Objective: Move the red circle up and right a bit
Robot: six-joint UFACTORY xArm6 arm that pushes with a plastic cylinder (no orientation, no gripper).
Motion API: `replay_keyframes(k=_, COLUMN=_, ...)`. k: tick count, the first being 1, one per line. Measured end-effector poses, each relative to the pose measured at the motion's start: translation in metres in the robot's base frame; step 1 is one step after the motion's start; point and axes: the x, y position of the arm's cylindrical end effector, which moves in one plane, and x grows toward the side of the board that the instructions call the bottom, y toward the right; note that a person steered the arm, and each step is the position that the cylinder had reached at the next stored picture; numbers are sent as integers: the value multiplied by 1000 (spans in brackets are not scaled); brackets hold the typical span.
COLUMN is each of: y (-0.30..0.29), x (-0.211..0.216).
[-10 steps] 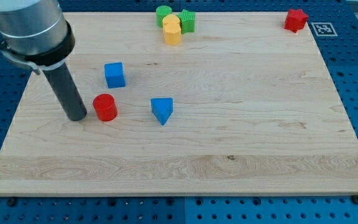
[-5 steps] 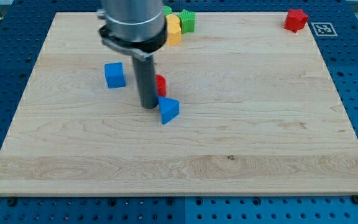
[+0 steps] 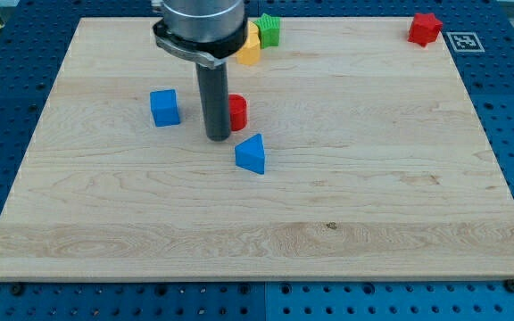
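Note:
The red circle [image 3: 237,112] stands on the wooden board [image 3: 373,178], left of centre, partly hidden behind my rod. My tip [image 3: 218,137] rests on the board at the circle's lower left, touching or nearly touching it. A blue triangle [image 3: 251,153] lies just below and right of the tip. A blue cube [image 3: 164,107] sits to the left of the rod.
A yellow block [image 3: 250,47] and a green block [image 3: 269,29] cluster at the top, partly behind the arm. A red block [image 3: 425,28] sits in the top right corner. A fiducial tag [image 3: 465,41] lies off the board's top right.
My tip swept right from the circle's left side and pushed the red circle right and up. The blue triangle shifted slightly right and up.

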Motion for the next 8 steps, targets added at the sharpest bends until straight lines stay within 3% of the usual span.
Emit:
replay_keyframes(k=5, y=-15, x=-23)
replay_keyframes(k=8, y=66, x=-27)
